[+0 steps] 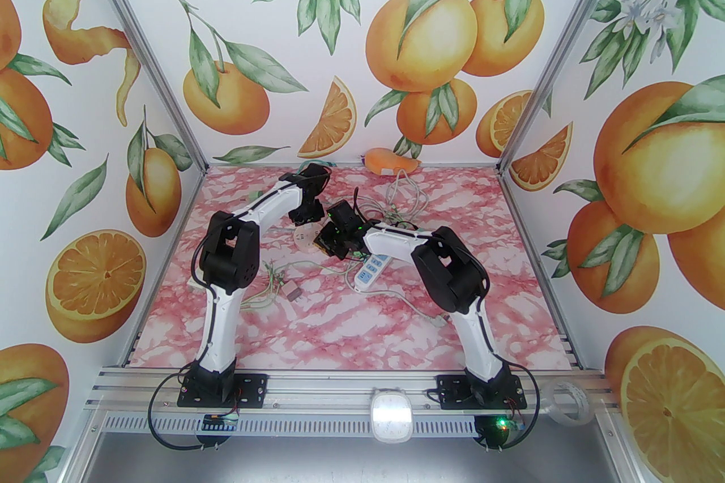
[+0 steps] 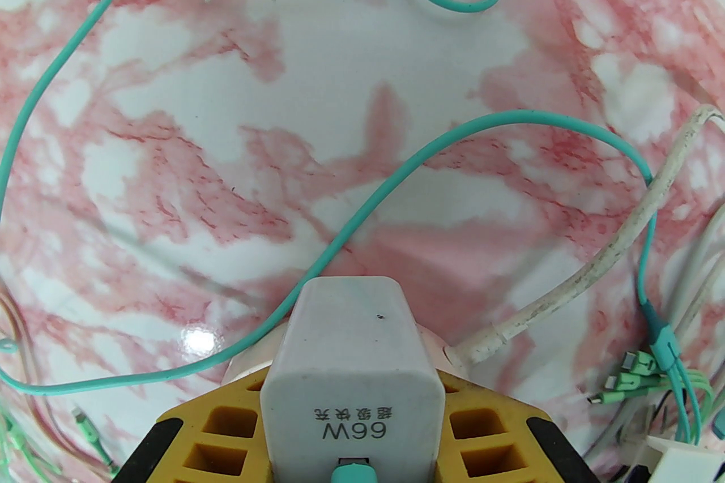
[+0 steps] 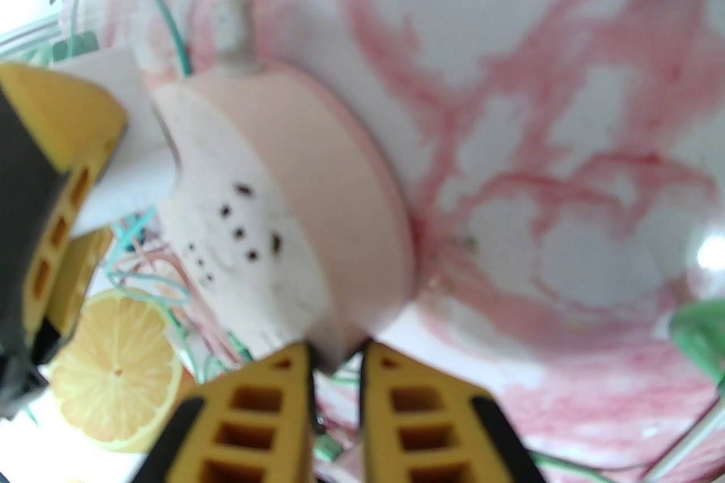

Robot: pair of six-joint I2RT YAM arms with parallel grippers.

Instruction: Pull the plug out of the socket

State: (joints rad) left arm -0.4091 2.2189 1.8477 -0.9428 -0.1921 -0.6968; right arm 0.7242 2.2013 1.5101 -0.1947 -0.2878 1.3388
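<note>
Top view: both arms meet over the round pink socket (image 1: 304,238). Left wrist: left gripper (image 2: 351,407) clamps the white plug (image 2: 345,345), seated in that socket. Right wrist: right gripper (image 3: 337,356) pinches the socket's rim, bracing it; next likely needs a straight pull off.

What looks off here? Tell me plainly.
The white cord leaving the round pink socket is grimy, with dark scuffs. The teal cable sprawls in loose loops beyond the 66W charger. Nothing looks broken.
</note>
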